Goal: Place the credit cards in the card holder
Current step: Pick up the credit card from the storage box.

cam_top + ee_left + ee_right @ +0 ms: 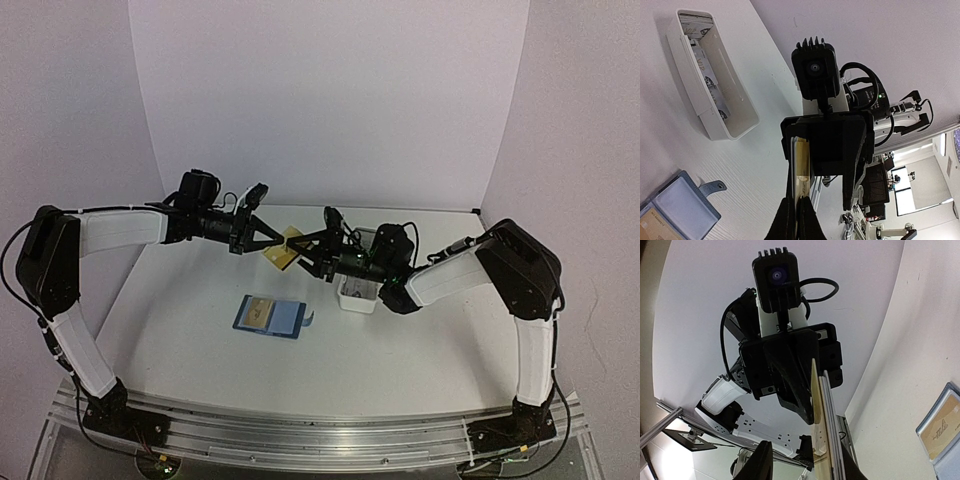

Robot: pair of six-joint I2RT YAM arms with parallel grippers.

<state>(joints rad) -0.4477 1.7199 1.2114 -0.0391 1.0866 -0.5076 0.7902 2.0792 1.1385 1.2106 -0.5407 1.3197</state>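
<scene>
A small stack of credit cards, one tan and the others pale, hangs in the air between my two grippers above the table's middle. My left gripper is shut on one edge of the stack. Its wrist view shows the cards edge-on, pinched between the fingertips of the left gripper. My right gripper faces it from the other side. In its own view the right gripper stands open: the cards lie against one finger, and the other finger is well apart from them. The blue card holder lies open on the table below, a tan card in one pocket.
A long narrow white tray sits on the table under the right wrist, with printed cards in it. The card holder's snap tab points toward the tray. White walls close the back and sides.
</scene>
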